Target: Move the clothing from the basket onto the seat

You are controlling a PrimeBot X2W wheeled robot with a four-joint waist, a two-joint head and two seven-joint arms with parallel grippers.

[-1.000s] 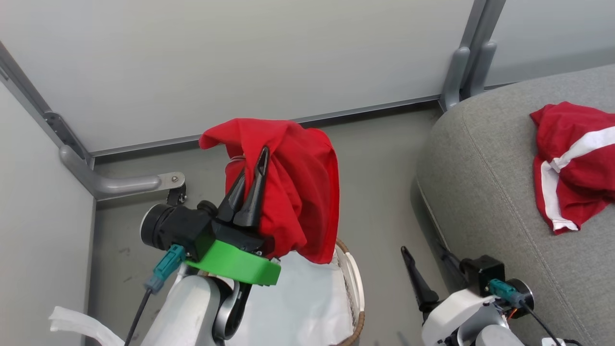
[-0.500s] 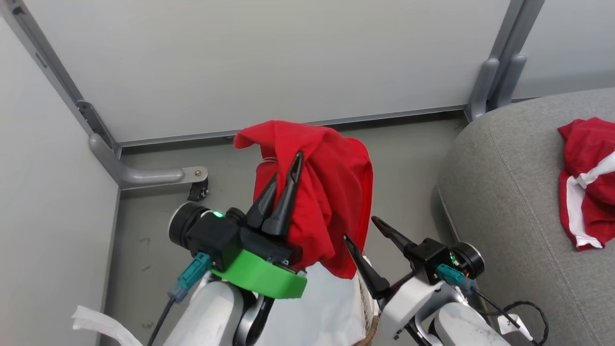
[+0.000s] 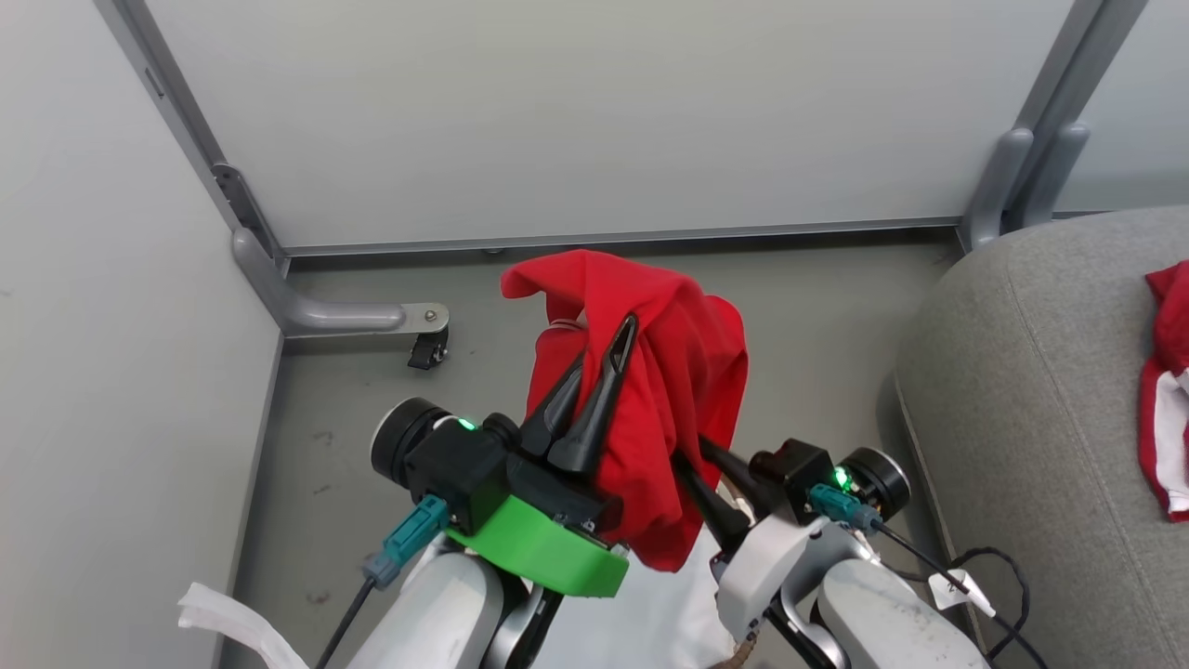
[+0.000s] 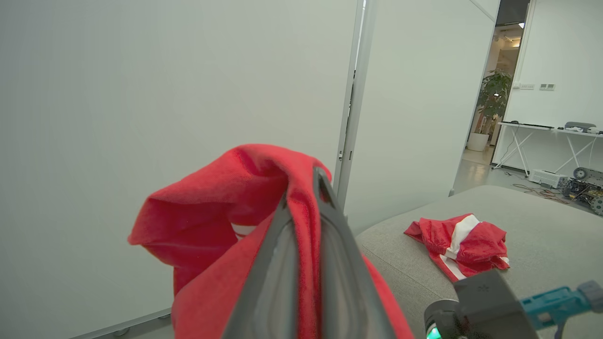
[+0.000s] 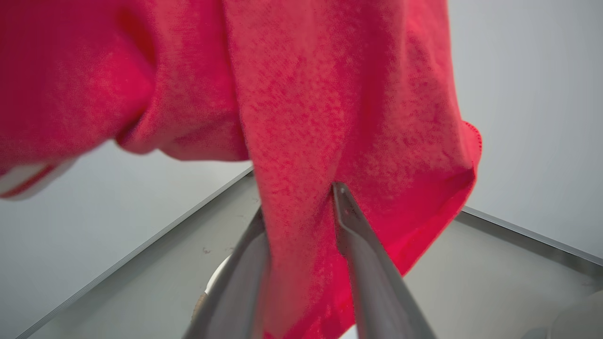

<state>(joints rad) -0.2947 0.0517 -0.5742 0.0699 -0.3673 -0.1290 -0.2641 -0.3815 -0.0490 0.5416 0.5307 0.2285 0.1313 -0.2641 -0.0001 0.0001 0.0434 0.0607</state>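
Left gripper (image 3: 606,342): its fingers are pressing together on a bunched fold near the top of the red garment (image 3: 650,372) and holding it up in the air.
Right gripper (image 3: 689,448): its fingers are standing on either side of a lower hanging fold, with cloth filling the gap between them. I cannot tell whether they are gripping it yet.
Red garment, position: it is hanging off the left gripper above the floor and over the basket (image 3: 736,656), of which only a sliver of rim is showing beside the white liner (image 3: 664,609). It is well short of the seat (image 3: 1022,372).
Second garment (image 3: 1166,409): it is lying crumpled on the seat, red with white panels.
Step in hand: the robot is probably getting a two-point hold before carrying the piece across to the right.
Handling: the garment is looking light, soft and limp. It is draping and folding under its own weight, so it will swing and trail rather than keep a shape.
Where to hold: a thick gathered fold or the hem seems best. A single thin layer could slide out from between the smooth fingers.
Risk: the loose lower edge may drag on the basket rim or catch the liner.
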